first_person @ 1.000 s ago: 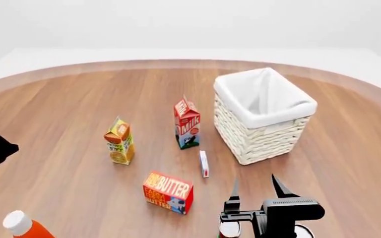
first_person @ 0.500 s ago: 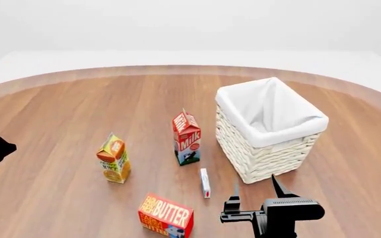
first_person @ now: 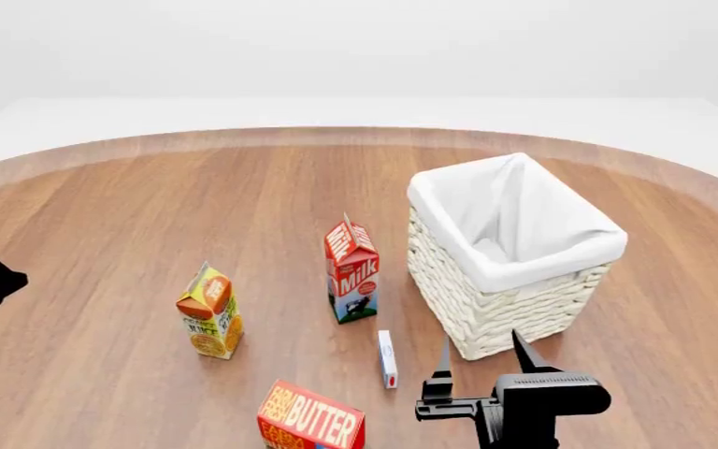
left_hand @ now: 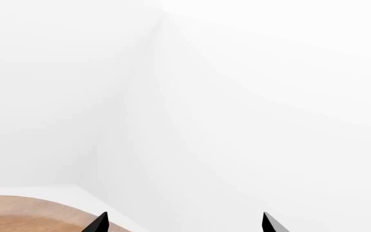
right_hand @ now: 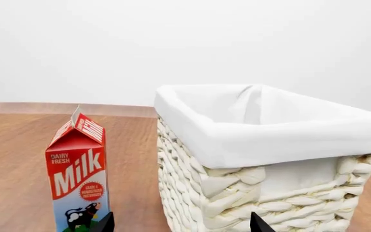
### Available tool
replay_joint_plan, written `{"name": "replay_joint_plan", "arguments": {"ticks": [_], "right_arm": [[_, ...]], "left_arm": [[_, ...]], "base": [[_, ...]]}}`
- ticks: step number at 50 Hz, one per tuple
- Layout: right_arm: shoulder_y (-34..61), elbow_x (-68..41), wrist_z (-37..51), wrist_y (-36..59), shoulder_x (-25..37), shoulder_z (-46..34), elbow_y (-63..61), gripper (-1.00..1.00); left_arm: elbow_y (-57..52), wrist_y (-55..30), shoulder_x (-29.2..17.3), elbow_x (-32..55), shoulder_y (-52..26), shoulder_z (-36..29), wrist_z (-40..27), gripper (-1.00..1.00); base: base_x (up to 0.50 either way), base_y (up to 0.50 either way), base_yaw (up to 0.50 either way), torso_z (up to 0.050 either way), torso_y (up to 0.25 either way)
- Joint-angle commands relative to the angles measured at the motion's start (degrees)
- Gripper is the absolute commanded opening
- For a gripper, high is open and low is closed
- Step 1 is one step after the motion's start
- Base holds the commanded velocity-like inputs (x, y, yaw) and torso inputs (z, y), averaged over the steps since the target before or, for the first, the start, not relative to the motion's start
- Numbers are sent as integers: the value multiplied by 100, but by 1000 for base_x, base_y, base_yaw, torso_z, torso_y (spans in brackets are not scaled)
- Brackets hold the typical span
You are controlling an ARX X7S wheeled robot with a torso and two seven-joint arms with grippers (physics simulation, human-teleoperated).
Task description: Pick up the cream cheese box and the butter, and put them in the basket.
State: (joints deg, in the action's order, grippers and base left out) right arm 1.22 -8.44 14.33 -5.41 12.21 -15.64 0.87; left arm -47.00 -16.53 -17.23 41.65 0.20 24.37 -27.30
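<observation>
We find the right gripper [first_person: 479,360] with its two black pointed fingers [first_person: 443,358] spread apart and nothing between them, held above the brown wooden tabletop [first_person: 147,234] at the near edge of the head view. Just ahead of its left tip lies the tiny thin white cream cheese box [first_person: 387,358], standing on its narrow edge. Past the other tip, close by, stands the squarish white woven wicker basket [first_person: 484,309] with its white cloth liner; we see nothing inside it.

The left gripper [left_hand: 184,223] shows only two dark tips in its own wrist view, parted, facing white walls with a sliver of wood below.

The orange-red rectangular butter box [first_person: 311,419] lies near the bottom edge of the head view, to the left of the right gripper and partly cut off. The red-and-white milk carton [first_person: 351,269] stands upright beside the basket's left wall. The orange juice carton [first_person: 209,311] stands farther left, well apart.
</observation>
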Motion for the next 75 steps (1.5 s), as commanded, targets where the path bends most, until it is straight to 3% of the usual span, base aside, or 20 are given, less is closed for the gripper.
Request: {"name": "replay_joint_plan", "arguments": {"ticks": [1,54,75], "right_arm": [[16,-22,29,10,16,-29,19,100],[56,-80,195,68,126,-188,-27,100],[188,-221,453,1633,435,-192,-1844,100]], "left_arm": [[18,36,-15,4,14,-11,-12,100],[26,126,-115,53,69,-74,-106,100],[75,155,-145,52,18,-119,-163,100]], "base": [[0,0,0,0,0],[71,0,0,0,0],[0,0,0,0,0]]}}
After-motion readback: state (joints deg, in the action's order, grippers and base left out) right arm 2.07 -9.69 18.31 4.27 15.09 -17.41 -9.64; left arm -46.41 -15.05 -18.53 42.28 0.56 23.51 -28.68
